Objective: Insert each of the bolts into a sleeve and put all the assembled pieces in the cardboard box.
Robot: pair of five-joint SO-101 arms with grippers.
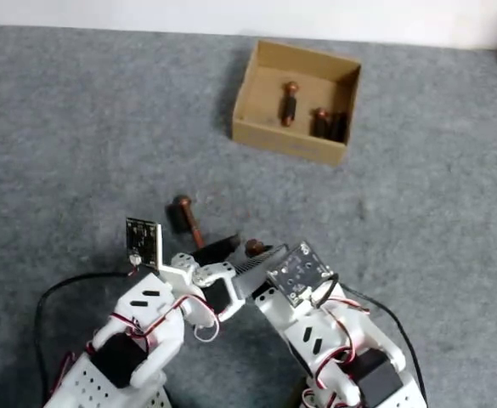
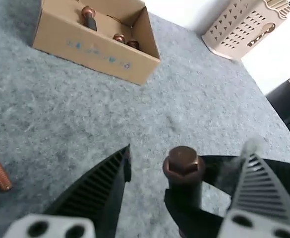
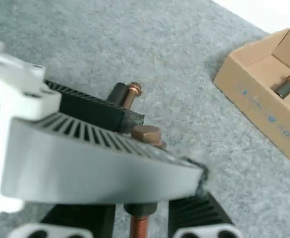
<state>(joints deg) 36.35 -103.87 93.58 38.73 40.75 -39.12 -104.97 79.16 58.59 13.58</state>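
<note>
High view: the cardboard box (image 1: pixel 289 143) sits in the upper middle of the frame on the grey table (image 1: pixel 78 127). One assembled piece (image 1: pixel 289 104) lies inside it, and more are packed in its right corner (image 1: pixel 329 123). The left arm (image 1: pixel 138 331) and the right arm (image 1: pixel 341 348) rise from the lower edge and meet at lower centre, where the head of a bolt (image 1: pixel 254 247) shows between them. Just up and left, a second bolt (image 1: pixel 189 219) lies on the table with a dark sleeve (image 1: pixel 176 219) just beside it.

Left wrist view: the left jaws, one black and one grey, stand wide apart on either side of the bolt (image 2: pixel 183 166), with a clear gap on the black side. The bolt stands head up at lower centre, and black parts of the right jaws hug its lower part. The box (image 2: pixel 95 49) is at upper left, and a perforated basket (image 2: pixel 244 25) is at upper right.

Right wrist view: the right jaws hold the bolt. Its threaded end (image 3: pixel 139 225) runs between them at the bottom edge, and its head (image 3: pixel 145 134) is at centre. The second bolt (image 3: pixel 132 94) and sleeve (image 3: pixel 116 93) lie above it, and the box (image 3: pixel 256 106) is at the right.
</note>
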